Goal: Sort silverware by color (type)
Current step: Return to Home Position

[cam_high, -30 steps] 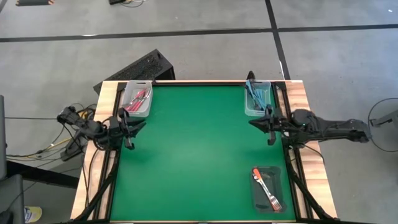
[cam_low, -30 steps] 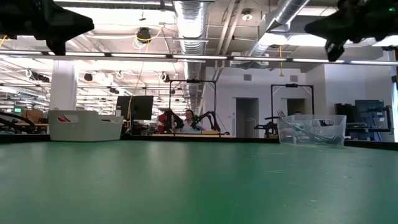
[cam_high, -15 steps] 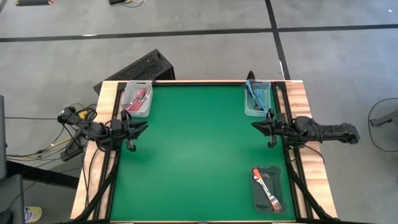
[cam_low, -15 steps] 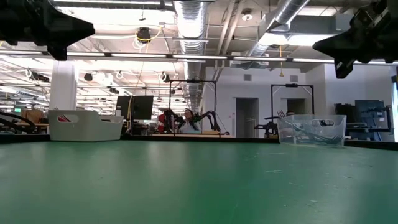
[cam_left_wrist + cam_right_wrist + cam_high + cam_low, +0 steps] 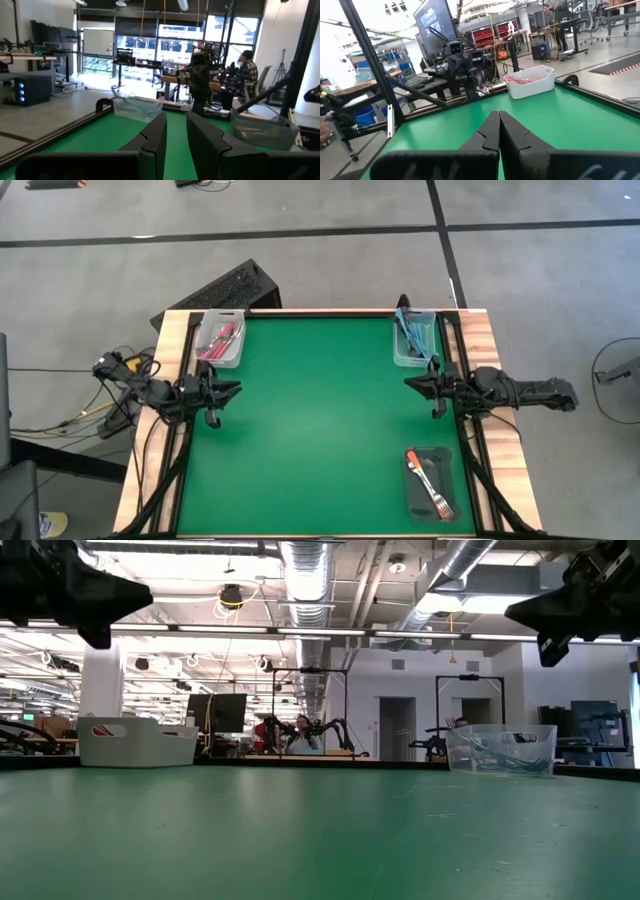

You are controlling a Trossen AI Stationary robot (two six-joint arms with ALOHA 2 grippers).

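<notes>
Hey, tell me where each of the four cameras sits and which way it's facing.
High view: overhead, straight down; both arms, left gripper and right gripper at opposite sides of the table.
Low view: table height, level toward white bin and clear bin; grippers above.
Left wrist view: past its parted fingers toward the clear bin.
Right wrist view: past its shut fingers toward the white bin.
High and low share both bins.

legible markings: none found.
no text, label, brand, number or sign can be read in any view; no lettering is made out on the white bin (image 5: 138, 743), the clear bin (image 5: 500, 750) or the dark tray (image 5: 430, 483), and the monitor screen (image 5: 434, 20) is too blurred to be read.
</notes>
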